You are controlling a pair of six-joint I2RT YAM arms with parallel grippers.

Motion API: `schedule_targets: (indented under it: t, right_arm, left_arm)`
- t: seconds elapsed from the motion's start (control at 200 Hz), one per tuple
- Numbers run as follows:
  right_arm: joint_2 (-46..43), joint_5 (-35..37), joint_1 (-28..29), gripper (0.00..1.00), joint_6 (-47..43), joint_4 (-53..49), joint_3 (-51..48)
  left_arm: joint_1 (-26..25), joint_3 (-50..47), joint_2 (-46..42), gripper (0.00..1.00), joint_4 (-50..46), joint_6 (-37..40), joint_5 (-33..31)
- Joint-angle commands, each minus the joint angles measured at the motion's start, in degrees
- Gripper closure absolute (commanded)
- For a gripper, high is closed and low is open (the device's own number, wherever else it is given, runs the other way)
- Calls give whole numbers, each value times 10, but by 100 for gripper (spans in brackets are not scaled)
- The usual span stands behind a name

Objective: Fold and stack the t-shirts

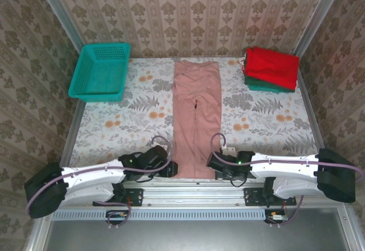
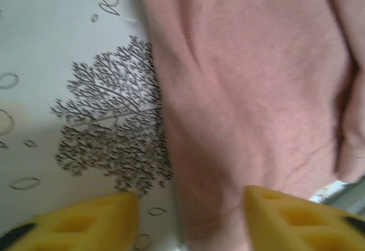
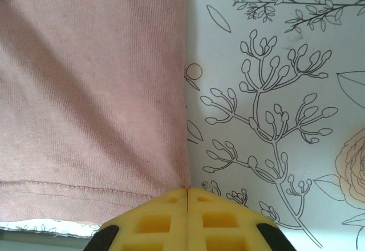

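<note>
Pink t-shirt [image 1: 197,114], seen from above: folded into a long narrow strip down the middle of the flowered tablecloth [image 1: 114,131], reaching from the far edge to the near edge. Left gripper [image 1: 169,169] at the near left corner of the strip, right gripper [image 1: 219,162] at the near right corner. Red t-shirt [image 1: 272,64] stacked on a green t-shirt [image 1: 267,86] at the far right; basket [image 1: 100,71] at the far left, well apart from the work. Step in hand, most likely: taking the near hem [image 1: 194,174] by both corners and carrying it toward the far end. From the left wrist: yellow fingers [image 2: 85,222] spread wide, one over bare tablecloth, the other over pink cloth, the strip's long edge between them, nothing gripped yet. Best to sink lower, slide one finger under every layer right beside the hem, then close. From the right wrist: fingers [image 3: 165,219] pressed together with no gap, seemingly pinching the very corner of the hem, creases drawn toward the tips. A thin hold, apt to slip, so no lifting before the left side bites. Then raise both corners together and level, keep the hem taut between them, travel straight along the strip, and lay it down with the side edges matched.
</note>
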Motion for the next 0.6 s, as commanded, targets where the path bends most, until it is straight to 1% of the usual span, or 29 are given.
schedule_targets:
  t: [0.0,0.04,0.065,0.22,0.26,0.3,0.315,0.32,0.33,0.345,0.385,0.435,0.51,0.59]
  right_arm:
    - [-2,9,-5,100,-7,-30,-4]
    - [-7,11,-6,100,-6,-35,-5]
    - [-10,11,-7,100,-5,-36,-8]
    - [-26,9,-14,100,-10,-38,-16]
    - [-27,8,-16,100,-12,-38,-14]
    - [-28,6,-17,100,-14,-35,-14]
    - [-28,6,-16,100,-15,-34,-14]
    - [-28,5,-17,100,-16,-32,-14]
    - [-28,4,-17,100,-17,-30,-14]
    - [-27,2,-17,100,-18,-28,-14]
    - [-23,-1,-17,100,-21,-21,-13]
    - [-16,-3,-17,100,-23,-16,-11]
    - [-4,-4,-17,100,-25,-14,-6]
    - [6,-5,-17,100,-28,-10,-2]
  left_arm:
    - [-15,-5,43,67,30,16,39]
    - [-15,-9,33,76,25,15,36]
    - [-15,-12,26,80,26,14,36]
    - [-12,-36,-23,94,21,11,33]
    - [-10,-39,-35,95,14,8,31]
    - [-9,-39,-46,90,11,6,29]
    - [-9,-39,-51,81,11,6,28]
    - [-10,-38,-53,80,11,6,28]
    - [-10,-37,-56,73,11,5,27]
    - [-10,-36,-61,67,11,5,26]
    - [-11,-31,-71,65,13,4,22]
    - [-13,-18,-76,55,12,8,22]
    - [-25,2,-68,46,1,12,10]
    - [-26,25,-31,45,-34,17,3]
